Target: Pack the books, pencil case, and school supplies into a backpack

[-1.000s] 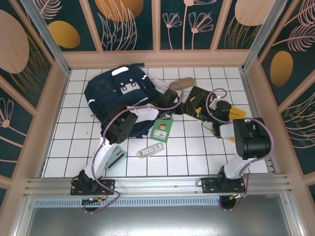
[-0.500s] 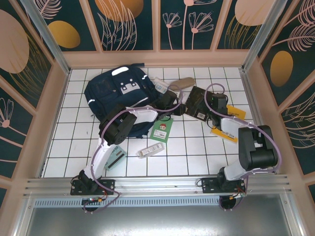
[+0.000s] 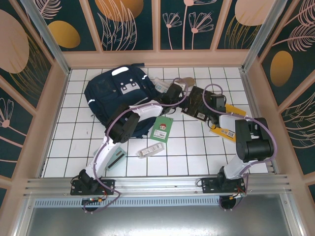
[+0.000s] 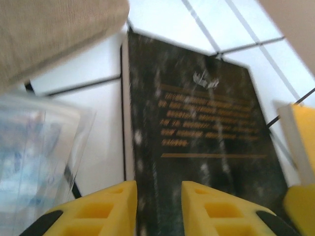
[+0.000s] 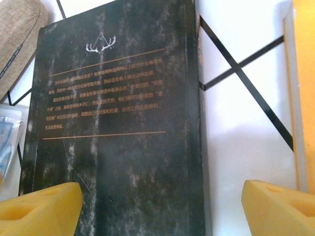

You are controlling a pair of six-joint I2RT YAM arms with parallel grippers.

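The navy backpack (image 3: 115, 91) lies at the back left. A greenish-black book (image 3: 196, 101) (image 4: 197, 137) (image 5: 118, 137) lies flat on the tiles between my two grippers. At the book's left edge, my left gripper (image 3: 177, 93) (image 4: 159, 209) has its yellow fingers a narrow gap apart with nothing between them. My right gripper (image 3: 208, 107) (image 5: 162, 209) hovers over the book's right side, jaws wide open and empty. The tan pencil case (image 3: 184, 81) (image 4: 54, 34) and the clear packet (image 3: 160, 84) (image 4: 34, 147) lie just behind the left gripper. A yellow-orange book (image 3: 225, 129) (image 5: 304, 73) lies partly under the right arm.
A small green book (image 3: 161, 129) lies in the middle, a slim white-grey bar (image 3: 150, 149) nearer the front, and a mint-green calculator (image 3: 115, 158) by the left arm's base. Wooden walls (image 3: 157, 58) close in the tiled table on three sides.
My left gripper has moved back and to the right, up to the dark book's left edge. The right gripper has swung in over the book and its jaws have opened a little wider.
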